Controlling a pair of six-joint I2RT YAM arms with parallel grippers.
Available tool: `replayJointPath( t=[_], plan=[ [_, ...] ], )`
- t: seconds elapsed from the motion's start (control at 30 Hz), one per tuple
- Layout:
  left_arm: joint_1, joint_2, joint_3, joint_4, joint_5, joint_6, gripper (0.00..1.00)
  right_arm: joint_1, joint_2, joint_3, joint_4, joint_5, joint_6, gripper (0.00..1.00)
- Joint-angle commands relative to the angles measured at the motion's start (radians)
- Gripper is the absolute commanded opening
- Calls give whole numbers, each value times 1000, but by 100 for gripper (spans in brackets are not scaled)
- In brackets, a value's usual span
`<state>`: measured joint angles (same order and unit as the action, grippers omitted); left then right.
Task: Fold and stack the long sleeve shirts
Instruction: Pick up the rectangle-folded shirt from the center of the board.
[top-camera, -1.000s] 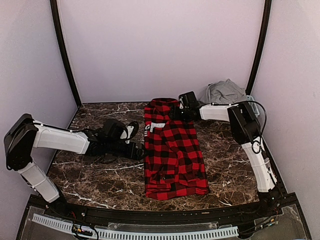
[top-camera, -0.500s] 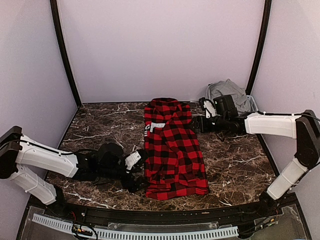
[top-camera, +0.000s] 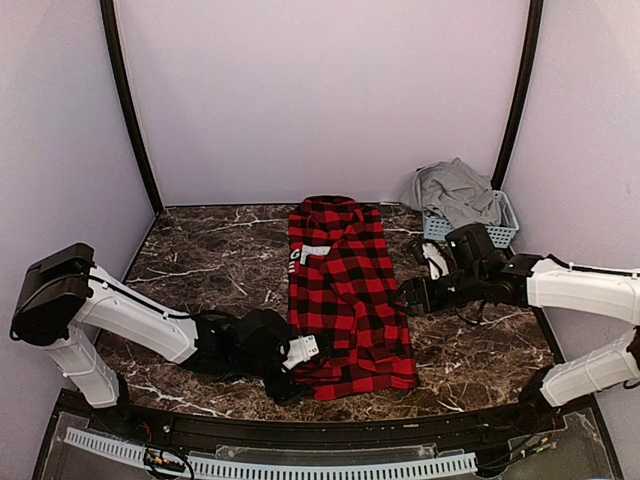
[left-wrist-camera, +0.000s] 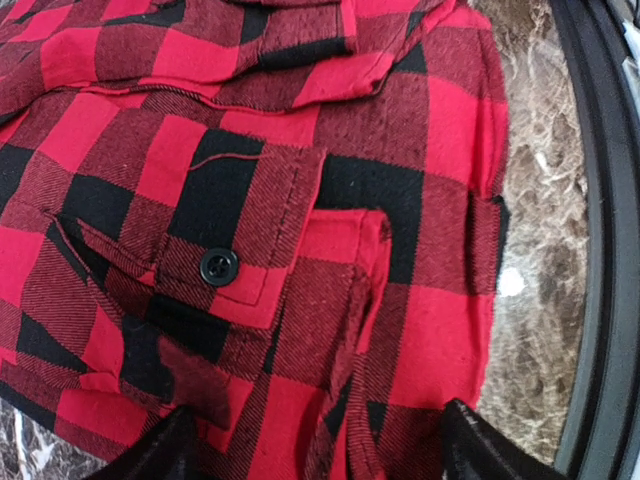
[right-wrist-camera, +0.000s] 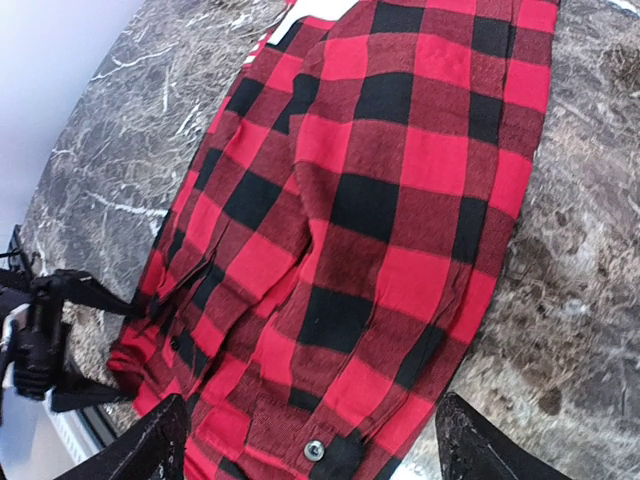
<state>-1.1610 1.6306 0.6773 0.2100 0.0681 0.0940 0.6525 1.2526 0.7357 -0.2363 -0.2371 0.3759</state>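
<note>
Your red-and-black check shirt (top-camera: 345, 300) lies in the middle of the marble desk (top-camera: 200, 260), folded into a long strip with its collar end toward the back wall and its hem toward the arm bases. A white patch (top-camera: 312, 252) shows on its left side, near the collar end.

Your left gripper (top-camera: 300, 362) is low over the near-left corner of the strip. In the left wrist view its two fingertips (left-wrist-camera: 150, 455) stand wide apart with only check cloth (left-wrist-camera: 300, 200) spread beneath them, a buttoned cuff with its black button (left-wrist-camera: 218, 266) in sight; nothing is pinched between them.

Your right gripper (top-camera: 405, 297) sits at the right edge of the shirt, about halfway along it. From the right wrist camera its fingers (right-wrist-camera: 480, 450) are also spread wide, hovering above the cloth (right-wrist-camera: 370, 210) and gripping nothing. The left gripper (right-wrist-camera: 40, 350) shows at the strip's opposite edge.

The plain grey shirt (top-camera: 455, 190) is heaped in the pale blue basket (top-camera: 490, 232) at the far right corner, well apart from both grippers.
</note>
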Motion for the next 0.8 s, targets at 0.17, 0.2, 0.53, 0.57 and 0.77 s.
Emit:
replayJointPath(
  t=[0.17,0.2,0.53,0.57,0.77],
  plan=[
    [-11,65,37,-85,-31,68,54,122,-119,-98,-63,-24,90,81],
    [-11,74,44,-106,-11,64,50,139,-131,-105,-65,-17,96,81],
    [-11,8,25,-204,92,-83,0,451,-203,-185,-23,247,136,79],
    [-11,-7,12,-203,108,-102,0,483,-196,-195,-4,283,145,79],
    [-11,-64,-46,-166,211,-248,0,656,-117,-178,3,435,150,80]
  ],
)
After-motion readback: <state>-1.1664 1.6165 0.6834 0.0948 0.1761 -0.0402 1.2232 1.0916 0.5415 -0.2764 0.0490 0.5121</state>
